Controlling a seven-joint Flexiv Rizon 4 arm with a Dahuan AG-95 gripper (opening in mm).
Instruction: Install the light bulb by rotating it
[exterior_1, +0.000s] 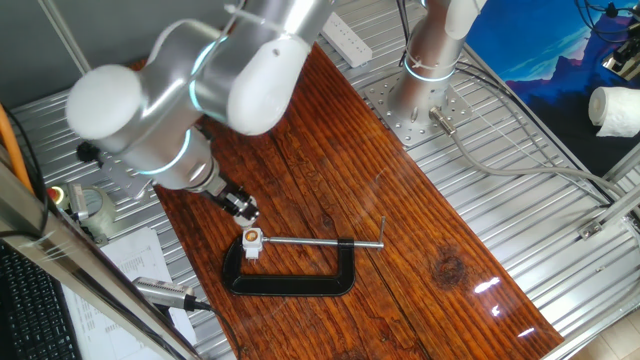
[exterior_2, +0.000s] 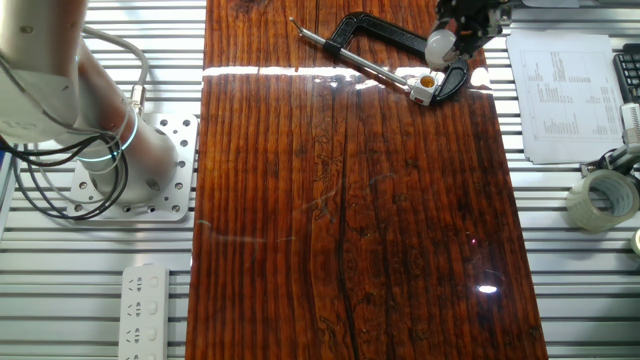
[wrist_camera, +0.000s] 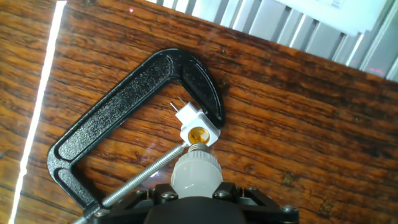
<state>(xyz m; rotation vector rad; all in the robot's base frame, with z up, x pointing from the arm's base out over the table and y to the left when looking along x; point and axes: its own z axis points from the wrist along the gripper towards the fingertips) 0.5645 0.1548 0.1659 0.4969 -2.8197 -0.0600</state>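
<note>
Pincer (wrist_camera: 196, 186) clamped on bulb (wrist_camera: 196, 173), frosted white dome, narrow ribbed base pointing at socket (wrist_camera: 199, 133). Base tip just above copper hole, not seated. Hand view shows socket block pinned by clamp (wrist_camera: 124, 112) screw, two prongs sticking out; other fixed view shows bulb (exterior_2: 441, 46) beside socket (exterior_2: 426, 83) near worktop (exterior_2: 350, 220) edge. One fixed view: arm (exterior_1: 180, 90) bent low over clamp (exterior_1: 290, 280), wrist angled down, bulb hidden.
</note>
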